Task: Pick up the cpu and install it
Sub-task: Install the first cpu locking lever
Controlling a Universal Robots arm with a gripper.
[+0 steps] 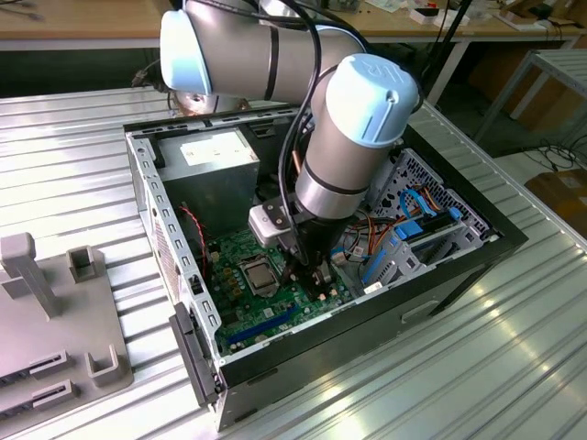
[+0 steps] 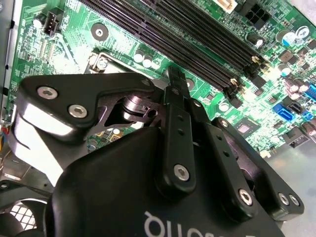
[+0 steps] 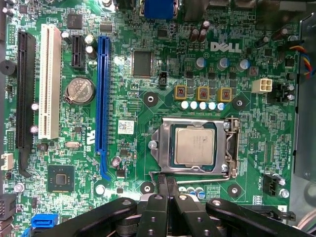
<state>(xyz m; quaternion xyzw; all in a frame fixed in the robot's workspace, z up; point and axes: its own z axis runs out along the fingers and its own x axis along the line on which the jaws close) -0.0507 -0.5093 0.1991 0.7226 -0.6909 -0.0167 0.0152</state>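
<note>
The cpu (image 3: pixel 194 146), a small silver-grey square chip, lies flat inside the metal socket frame (image 3: pixel 230 148) on the green motherboard (image 3: pixel 128 84). In the exterior view the cpu (image 1: pixel 257 272) sits in the middle of the board inside the open computer case. My gripper (image 3: pixel 166 180) hovers just off one edge of the socket, its two black fingers pressed together and holding nothing. The second wrist view has the gripper (image 2: pixel 175 79) from behind, its tip above the board near the memory slots (image 2: pixel 197 34). In the exterior view the gripper (image 1: pixel 312 275) is to the right of the cpu.
The open case (image 1: pixel 367 339) walls in the work area. A grey power supply (image 1: pixel 215 170) fills its back corner, and a drive cage with blue cables (image 1: pixel 413 234) stands at the exterior view's right. A grey fixture (image 1: pixel 55 321) rests on the table at the left. Expansion slots (image 3: pixel 102 89) run beside the socket.
</note>
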